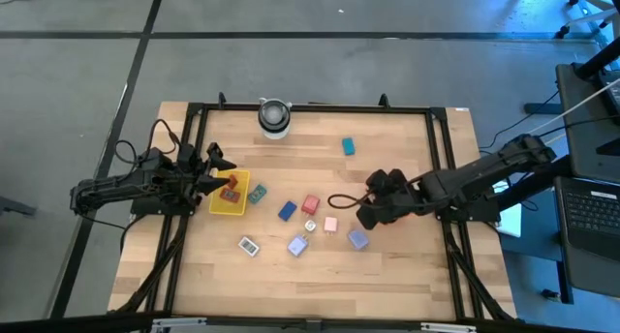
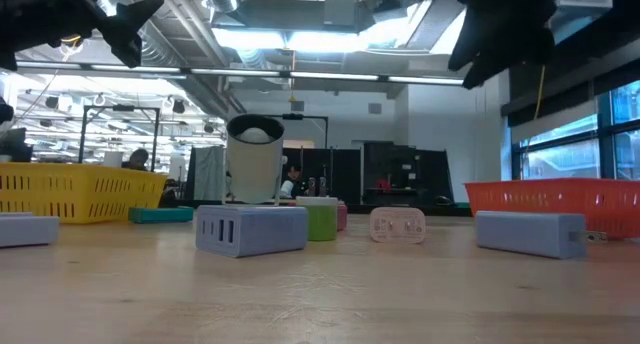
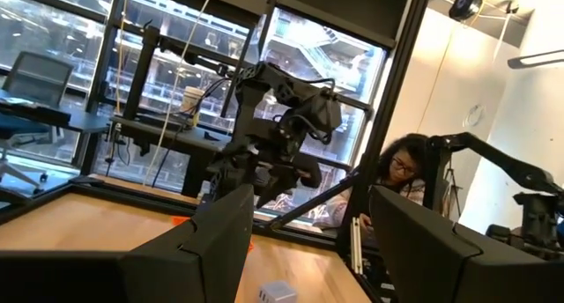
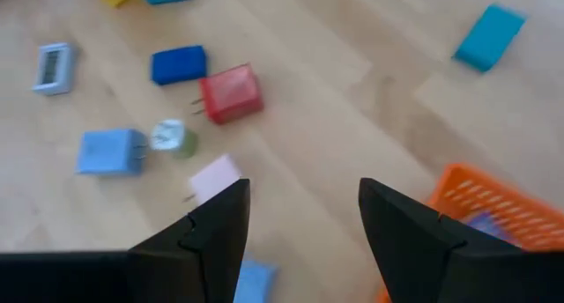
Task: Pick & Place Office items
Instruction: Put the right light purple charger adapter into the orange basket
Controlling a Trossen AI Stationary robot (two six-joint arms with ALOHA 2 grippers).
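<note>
Left gripper [image 1: 215, 175] poised at centre left of the overhead frame, above the near edge of the yellow tray [image 1: 222, 206], fingers [image 3: 216, 237] spread with nothing between them. Right gripper [image 1: 368, 199] hanging right of centre, raised off the wood, fingers [image 4: 211, 224] parted and empty. Office items scattered across the middle of the table [image 1: 397, 265]: red piece [image 1: 310, 204], blue piece [image 1: 287, 211], pink piece [image 1: 330, 224], lavender piece [image 1: 357, 239], light blue piece [image 1: 297, 244], white piece [image 1: 249, 245], small round white and green piece [image 1: 310, 226]. Teal piece [image 1: 348, 145] alone toward upper centre right. Green piece [image 1: 257, 193] just beside the tray's right edge; a reddish piece [image 1: 231, 192] inside the tray. Grey-white cylinder [image 1: 274, 117] at top centre. Orange tray [image 4: 489, 219] showing at lower right of the right wrist frame. A person [image 3: 397, 175] visible beyond the table.
</note>
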